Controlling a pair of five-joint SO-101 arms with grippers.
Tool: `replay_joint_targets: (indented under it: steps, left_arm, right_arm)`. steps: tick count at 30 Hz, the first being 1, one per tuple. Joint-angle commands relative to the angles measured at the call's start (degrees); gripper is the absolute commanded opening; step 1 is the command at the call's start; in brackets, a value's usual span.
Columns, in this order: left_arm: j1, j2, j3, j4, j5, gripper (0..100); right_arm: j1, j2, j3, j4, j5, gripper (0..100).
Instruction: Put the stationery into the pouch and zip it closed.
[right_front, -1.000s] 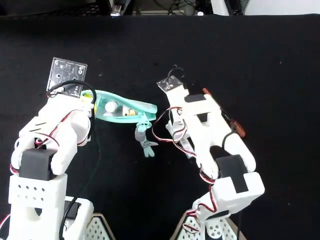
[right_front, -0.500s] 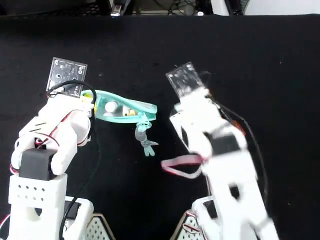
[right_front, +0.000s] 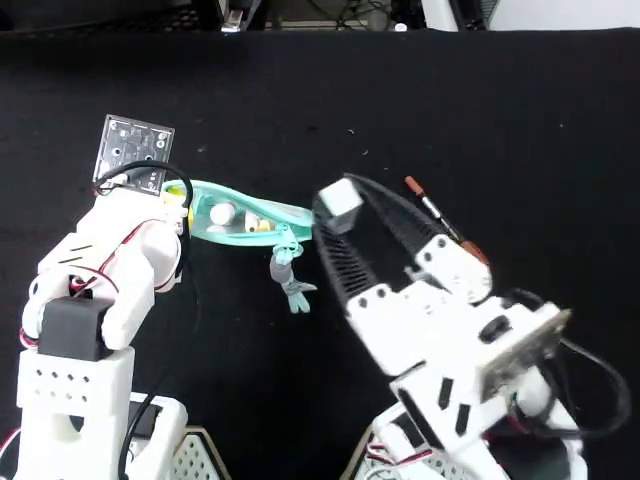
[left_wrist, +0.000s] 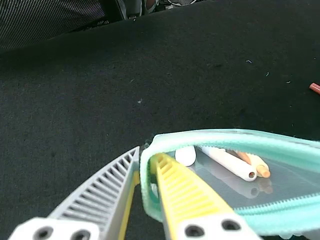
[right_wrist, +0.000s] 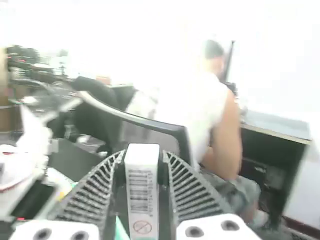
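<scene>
One pouch (right_front: 250, 213), mouth open, left of centre on table (right_front: 520, 100); pens (left_wrist: 230, 163) inside. Left gripper (left_wrist: 147, 156) pinches pouch's left rim, one finger in, one out. Right gripper (right_wrist: 142, 153) clamps eraser (right_front: 340, 198), up in air just beside pouch's right end. Loose pen (right_front: 445, 225) lies on table farther right. Step, I'd say: loading eraser. Next: line up over mouth, lower, let go; loose pen and zipping remain.
</scene>
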Motion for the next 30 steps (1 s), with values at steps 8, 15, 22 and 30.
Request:
replay_joint_targets:
  steps: [8,15,22,30]
  left_arm:
    - [-0.22,0.88,0.75,-0.44,-1.41,4]
    - [-0.13,0.88,0.84,-0.44,-1.85,3]
    - [-0.31,0.88,0.84,-0.35,-1.85,3]
    - [-0.31,0.88,0.84,-0.18,-1.85,3]
  right_arm:
    - [-11.52,13.41,-2.33,-6.33,-0.7,1.3]
    - [-11.96,15.08,0.66,-6.77,-0.62,1.3]
    - [-11.69,16.57,4.7,-8.26,0.97,1.4]
    - [-10.46,18.95,15.6,-23.82,6.59,1.3]
